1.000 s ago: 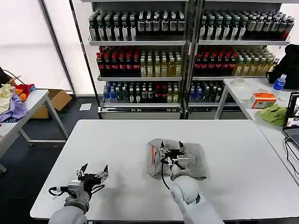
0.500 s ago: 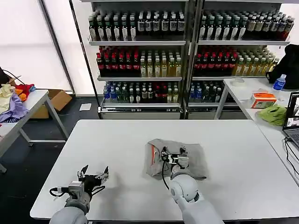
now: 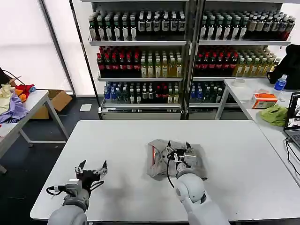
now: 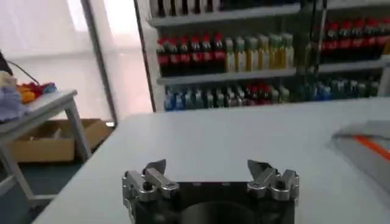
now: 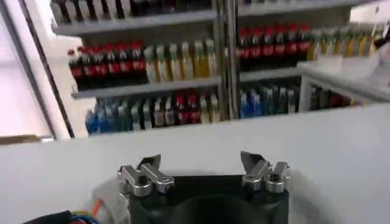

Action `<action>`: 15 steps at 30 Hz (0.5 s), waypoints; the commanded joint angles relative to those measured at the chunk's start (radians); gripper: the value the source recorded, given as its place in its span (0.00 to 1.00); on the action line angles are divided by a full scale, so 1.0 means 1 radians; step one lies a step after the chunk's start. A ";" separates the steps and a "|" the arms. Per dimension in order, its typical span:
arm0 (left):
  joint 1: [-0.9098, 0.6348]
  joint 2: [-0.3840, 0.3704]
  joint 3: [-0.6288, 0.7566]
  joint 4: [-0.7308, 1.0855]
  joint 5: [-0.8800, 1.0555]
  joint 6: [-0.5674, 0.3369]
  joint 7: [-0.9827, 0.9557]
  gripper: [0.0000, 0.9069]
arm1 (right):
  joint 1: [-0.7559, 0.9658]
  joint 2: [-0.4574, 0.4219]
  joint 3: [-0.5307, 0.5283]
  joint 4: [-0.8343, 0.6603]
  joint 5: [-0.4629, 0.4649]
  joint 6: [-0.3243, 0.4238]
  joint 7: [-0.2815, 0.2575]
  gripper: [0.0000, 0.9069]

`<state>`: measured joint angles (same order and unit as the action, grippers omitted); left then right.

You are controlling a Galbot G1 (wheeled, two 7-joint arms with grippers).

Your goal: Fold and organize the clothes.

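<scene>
The clothes, a light grey T-shirt point(image 3: 158, 162), lie folded into a compact rectangle at the middle of the white table point(image 3: 234, 150), an orange-red print showing along the left edge. My right gripper point(image 3: 180, 148) hovers over the shirt's far part, open, with nothing between its fingers point(image 5: 149, 164). In the right wrist view the right gripper point(image 5: 201, 161) faces bare tabletop. Over the table's near left corner my left gripper point(image 3: 92, 166) stands open and empty, well left of the shirt. A corner of the shirt point(image 4: 365, 143) shows in the left wrist view, far from the left gripper point(image 4: 208, 167).
Shelves of bottles point(image 3: 140, 61) stand behind the table. A side table at the left holds a heap of garments point(image 3: 14, 101). Another table at the right carries a lime-green cloth point(image 3: 275, 114), an orange box point(image 3: 264, 100) and a laptop point(image 3: 294, 117).
My right gripper has shifted right over the shirt, staying open. The left gripper stayed about where it was.
</scene>
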<state>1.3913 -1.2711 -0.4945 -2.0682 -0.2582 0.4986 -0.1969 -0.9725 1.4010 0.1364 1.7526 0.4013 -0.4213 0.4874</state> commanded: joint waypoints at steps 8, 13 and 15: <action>-0.010 -0.039 -0.023 -0.085 -0.092 -0.166 -0.030 1.00 | -0.324 -0.247 0.292 0.368 -0.159 -0.002 -0.068 1.00; -0.015 -0.051 -0.030 -0.088 -0.115 -0.178 -0.003 1.00 | -0.507 -0.205 0.437 0.389 -0.155 0.064 -0.074 1.00; -0.019 -0.053 -0.019 -0.089 -0.115 -0.182 -0.003 1.00 | -0.531 -0.177 0.454 0.392 -0.148 0.076 -0.068 1.00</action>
<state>1.3774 -1.3125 -0.5192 -2.1286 -0.3347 0.3612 -0.2166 -1.2070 1.2430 0.3397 2.0332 0.2831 -0.4059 0.4422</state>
